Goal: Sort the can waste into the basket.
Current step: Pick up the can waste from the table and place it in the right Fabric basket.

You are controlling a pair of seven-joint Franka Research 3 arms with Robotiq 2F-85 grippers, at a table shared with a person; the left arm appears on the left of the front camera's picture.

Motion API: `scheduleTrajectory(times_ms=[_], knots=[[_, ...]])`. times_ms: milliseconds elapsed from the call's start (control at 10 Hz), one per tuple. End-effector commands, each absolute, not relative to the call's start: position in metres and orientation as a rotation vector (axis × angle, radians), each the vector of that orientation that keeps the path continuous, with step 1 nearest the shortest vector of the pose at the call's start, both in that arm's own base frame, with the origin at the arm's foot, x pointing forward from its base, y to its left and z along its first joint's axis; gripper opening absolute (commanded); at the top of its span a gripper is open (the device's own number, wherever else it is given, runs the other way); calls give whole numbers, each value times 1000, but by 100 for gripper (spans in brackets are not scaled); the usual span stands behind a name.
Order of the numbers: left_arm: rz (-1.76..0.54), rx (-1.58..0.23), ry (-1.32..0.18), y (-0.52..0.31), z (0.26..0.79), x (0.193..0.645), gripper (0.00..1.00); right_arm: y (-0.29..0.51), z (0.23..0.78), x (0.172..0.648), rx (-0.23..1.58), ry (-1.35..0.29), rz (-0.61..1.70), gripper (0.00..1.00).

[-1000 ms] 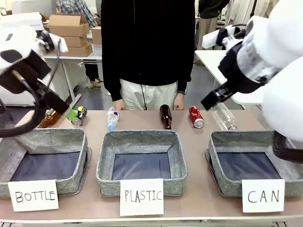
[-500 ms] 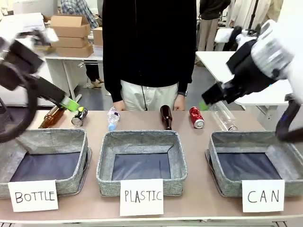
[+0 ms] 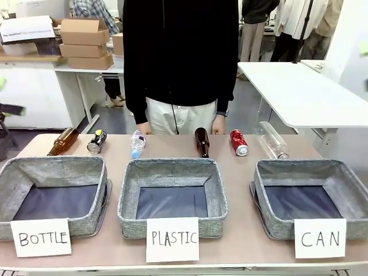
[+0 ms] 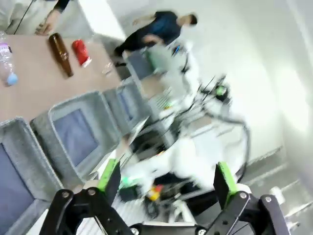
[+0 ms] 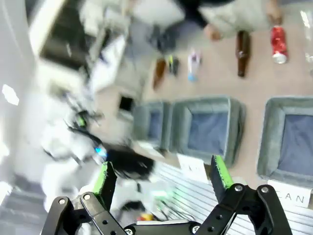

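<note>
The grey woven-fabric rectangular basket (image 3: 299, 165), fronted by the white card hand-lettered "CAN" (image 3: 319, 237), stands at the near right corner of the tabletop (image 3: 238, 190). It is open upward and empty, so a can may be lowered in from above. The like baskets lettered "PLASTIC" (image 3: 172, 166) and "BOTTLE" (image 3: 57, 163) stand along the same near edge.

All waste lies on its side in one row along the far edge, in front of the person in a black top (image 3: 181, 57). This placement keeps each item clear of the baskets.
- The small red metal can with a silver top (image 3: 238, 142) lies right of the far edge's middle, between a brown glass bottle (image 3: 200, 141) and a large clear plastic bottle (image 3: 271, 140).
- The small dark can with yellow-green marks (image 3: 96, 141) lies near the far left corner, just beside a second brown glass bottle (image 3: 62, 141), well apart from the target basket.

Neither can is sorted yet.

The left fingers (image 4: 109, 177) are spread wide and hold nothing. The right fingers (image 5: 104, 179) are likewise wide and empty. Both wrist views are motion-blurred and look down on the tabletop from high up.

One second ago both open grippers hung high above the table, nearer the camera than the cans. Both have since swung away, while the cans, bottles and baskets have not moved
</note>
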State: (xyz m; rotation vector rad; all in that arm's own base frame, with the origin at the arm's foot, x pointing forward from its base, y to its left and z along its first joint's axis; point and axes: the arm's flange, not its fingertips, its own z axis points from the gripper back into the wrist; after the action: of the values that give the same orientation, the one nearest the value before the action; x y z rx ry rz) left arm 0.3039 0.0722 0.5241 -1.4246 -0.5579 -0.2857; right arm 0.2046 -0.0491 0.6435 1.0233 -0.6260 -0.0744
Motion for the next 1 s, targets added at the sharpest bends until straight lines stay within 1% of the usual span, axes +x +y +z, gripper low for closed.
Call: scheduleTrajectory(times_ms=[0,100,900], knots=[[-57,-1456,-567,50,492,297,100,-39,538,201,1018,-638,-388,100],[-286,-1425,-558,72,524,304,100,-49,644,205,1023,-626,-74,100],[-286,-1425,-558,72,524,304,100,-49,644,205,1023,-626,-74,100]])
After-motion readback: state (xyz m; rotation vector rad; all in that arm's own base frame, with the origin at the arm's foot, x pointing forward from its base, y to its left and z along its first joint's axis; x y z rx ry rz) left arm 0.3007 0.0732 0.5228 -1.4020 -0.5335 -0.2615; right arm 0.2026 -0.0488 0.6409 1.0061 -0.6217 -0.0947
